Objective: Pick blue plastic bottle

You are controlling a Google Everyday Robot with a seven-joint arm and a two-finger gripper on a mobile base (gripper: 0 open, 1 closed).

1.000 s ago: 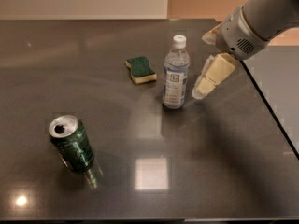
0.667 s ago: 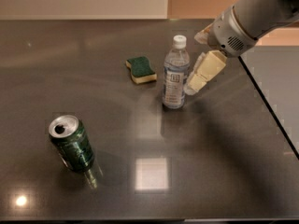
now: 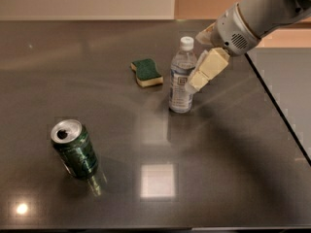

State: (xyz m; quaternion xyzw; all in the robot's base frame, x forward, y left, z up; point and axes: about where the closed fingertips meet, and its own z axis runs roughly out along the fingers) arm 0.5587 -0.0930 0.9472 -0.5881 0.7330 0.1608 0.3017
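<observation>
**Camera view.** The bottle (image 3: 181, 89) stood upright on the counter (image 3: 233, 169), right of centre, cap on. A sponge (image 3: 146, 72) lay just beside it to the left, and a green can (image 3: 75, 152) stood well apart at the near left. The hand (image 3: 195, 62) hung at the bottle's right side, reaching in from the upper right. It was spread and gripped nothing. One pale finger (image 3: 208, 69) slanted down against or just beside the bottle's shoulder and label, and the other showed higher, near the cap.

Compared with a second earlier, the hand had travelled leftward, from a clear gap at the bottle's right to the bottle's very edge. Over the same interval the bottle, sponge and can kept their places, and the bottle showed no tilt.

Judged from this, the approach was nearly complete and the grasp had not begun. Whether the lower finger already touched the plastic could not be told. The bottle did not appear to sit fully between the fingers, so a further advance seemed needed before closing. A light, tall bottle of this kind could tip under a sideways push from that finger.
</observation>
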